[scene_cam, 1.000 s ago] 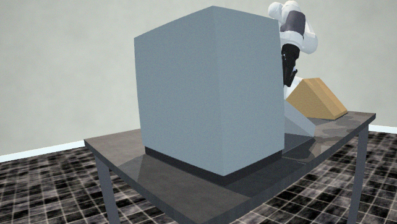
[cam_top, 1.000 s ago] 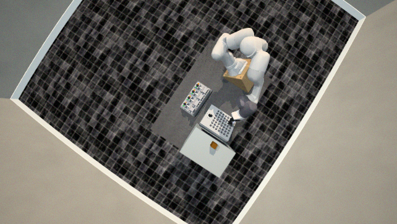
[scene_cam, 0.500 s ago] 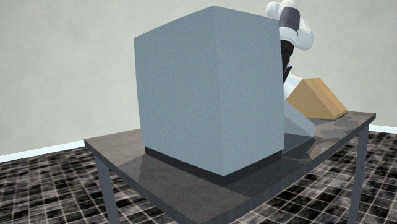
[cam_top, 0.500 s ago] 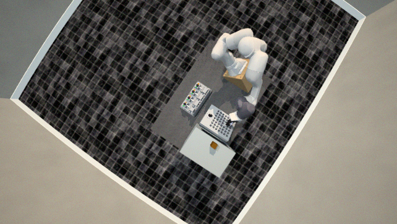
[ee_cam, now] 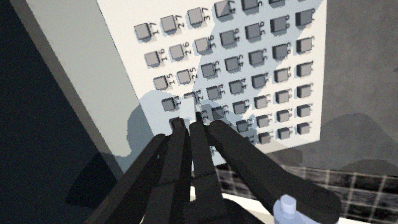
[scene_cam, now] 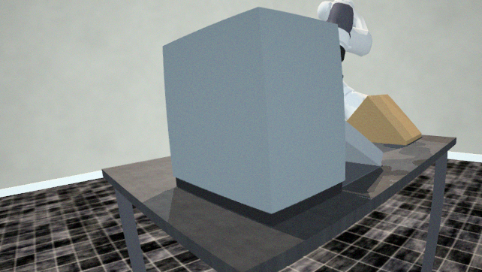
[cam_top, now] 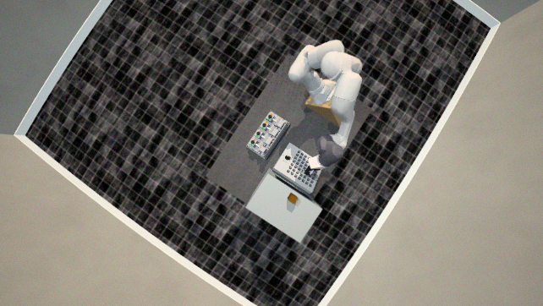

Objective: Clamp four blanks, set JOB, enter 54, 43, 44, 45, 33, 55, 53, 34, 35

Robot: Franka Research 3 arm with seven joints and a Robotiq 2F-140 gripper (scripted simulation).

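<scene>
The closed gripper [cam_top: 309, 171] [ee_cam: 190, 107] is over the keypad panel [cam_top: 301, 166] [ee_cam: 250, 75], inside its edges; 1 tall cabinet [cam_top: 279, 211] [scene_cam: 225, 113] walls off 1 side.

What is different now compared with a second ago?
The gripper has moved inward over the keypad, from near its edge, and is more hidden behind the cabinet. The vise stations look unchanged.
</scene>
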